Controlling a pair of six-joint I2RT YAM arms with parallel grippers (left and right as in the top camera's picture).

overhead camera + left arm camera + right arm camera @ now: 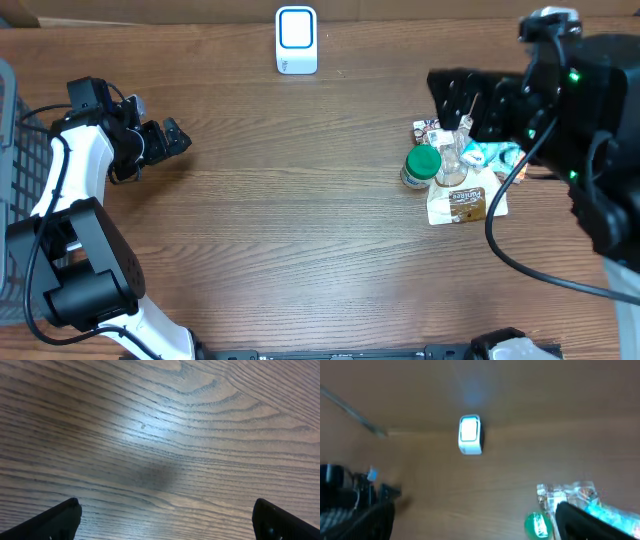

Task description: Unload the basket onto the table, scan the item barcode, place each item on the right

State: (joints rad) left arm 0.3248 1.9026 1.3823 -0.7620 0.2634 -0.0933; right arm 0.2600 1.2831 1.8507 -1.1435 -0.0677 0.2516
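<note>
Left pincer [172, 140] and right pincer [455, 100] both wide open, holding nothing. Item pile [458, 200] sits right of the scanner [296, 40].

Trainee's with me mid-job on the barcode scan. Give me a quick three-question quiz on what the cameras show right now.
1. True or false: the left gripper is holding an item.
2. Fill in: the jar in the pile of items by the right gripper has a ____ lid.
3. Where does the white scanner stand?
A) near the far edge of the table, about mid-width
B) under the left gripper
C) inside the pile of items

Key: 1 false, it is open over bare wood; 2 green; 3 A.
</note>
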